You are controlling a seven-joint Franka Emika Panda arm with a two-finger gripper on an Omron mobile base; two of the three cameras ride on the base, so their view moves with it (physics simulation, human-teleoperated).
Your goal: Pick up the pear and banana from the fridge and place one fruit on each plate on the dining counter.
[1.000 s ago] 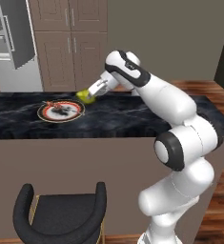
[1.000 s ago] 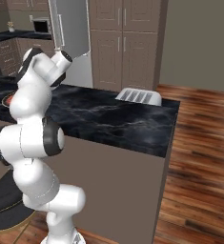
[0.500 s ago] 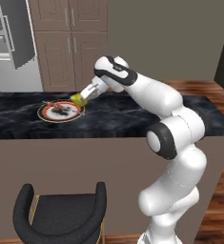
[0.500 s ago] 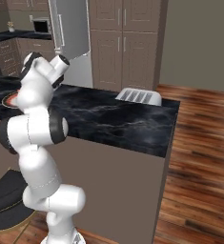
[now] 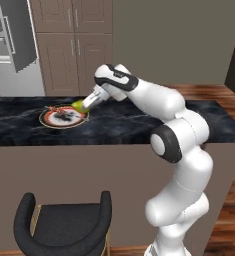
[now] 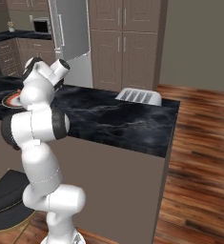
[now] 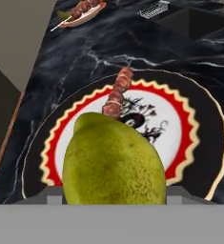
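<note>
Pear (image 7: pixel 114 162) is held in the gripper (image 5: pixel 85 103), with the jaws clamped on its sides; in the hand view it sits at the bottom centre of the frame, a smooth yellow-green fruit with a rounded body and a small blunt tip at its upper left. In the left base view the pear (image 5: pixel 78 105) is left of centre, just over the right edge of the plate (image 5: pixel 48 119). This plate is round and glossy, with a dark rim, a red wavy ring with a pale scalloped border, and a white middle with a thin dark drawing. A skewer (image 7: pixel 118 92) of brownish meat pieces lies on the plate, running from its upper part towards the pear. The plate rests on the dining counter (image 5: pixel 119 124), whose top is polished black stone with white veins, above plain brown sides. At the upper left of the hand view a second plate (image 7: pixel 83 12) carries another skewer. In the right base view a white ribbed rack (image 6: pixel 138 96) stands on the counter at centre. A black padded stool (image 5: pixel 63 230) with a curved back is at the lower left of the left base view.
</note>
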